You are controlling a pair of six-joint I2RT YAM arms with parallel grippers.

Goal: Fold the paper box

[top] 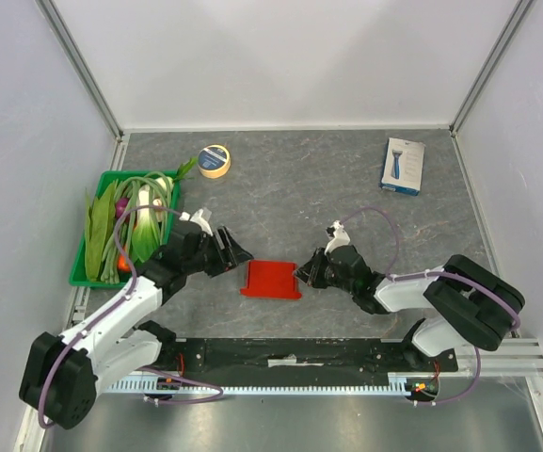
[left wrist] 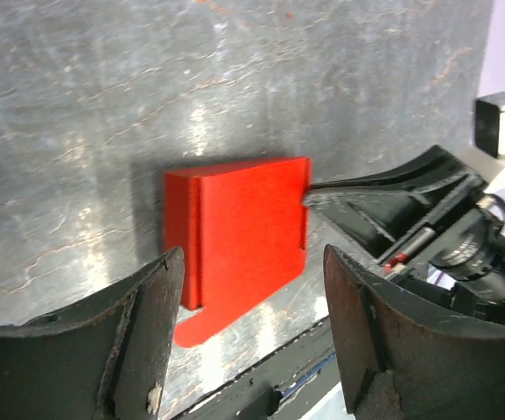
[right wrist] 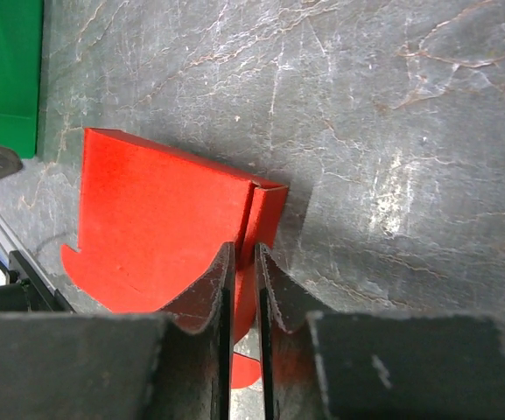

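The red paper box (top: 271,280) lies partly folded on the grey table, between the two arms. In the left wrist view the paper box (left wrist: 248,223) shows a raised wall on its left and a tab on the table near the front edge. My left gripper (top: 238,252) hovers just left of it, open (left wrist: 253,254), holding nothing. From the right, my right gripper (top: 301,275) is shut on the box's upright right side flap. In the right wrist view, its jaws (right wrist: 243,249) pinch that thin red flap of the box (right wrist: 160,219).
A green tray (top: 81,273) of leafy vegetables stands at the left, close behind the left arm. A tape roll (top: 215,160) and a white-and-blue retail box (top: 403,166) lie farther back. A black rail (top: 290,353) runs along the near table edge.
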